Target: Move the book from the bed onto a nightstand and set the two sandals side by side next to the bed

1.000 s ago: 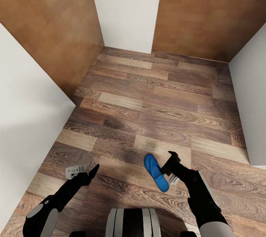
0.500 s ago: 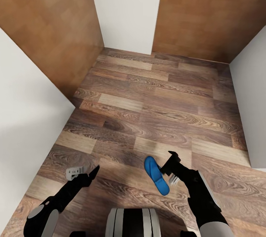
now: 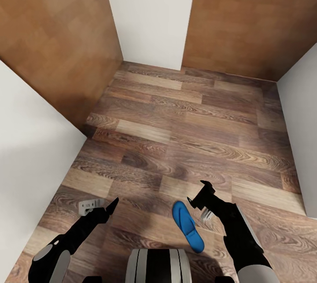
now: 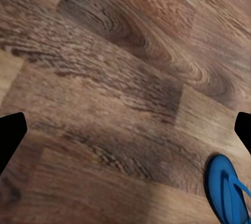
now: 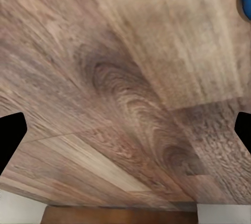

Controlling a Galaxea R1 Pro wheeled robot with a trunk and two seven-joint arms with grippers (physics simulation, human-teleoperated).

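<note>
We are looking down at the wood plank floor (image 3: 185, 111), where one blue sandal (image 3: 188, 225) is lying flat between our arms, nearer the right gripper (image 3: 199, 195). Both it and the left gripper (image 3: 99, 204) are hanging spread wide, holding nothing.

Both black arms reach forward and low, the left gripper (image 3: 110, 205) and the right gripper (image 3: 200, 192) each spread wide, holding nothing.
</note>
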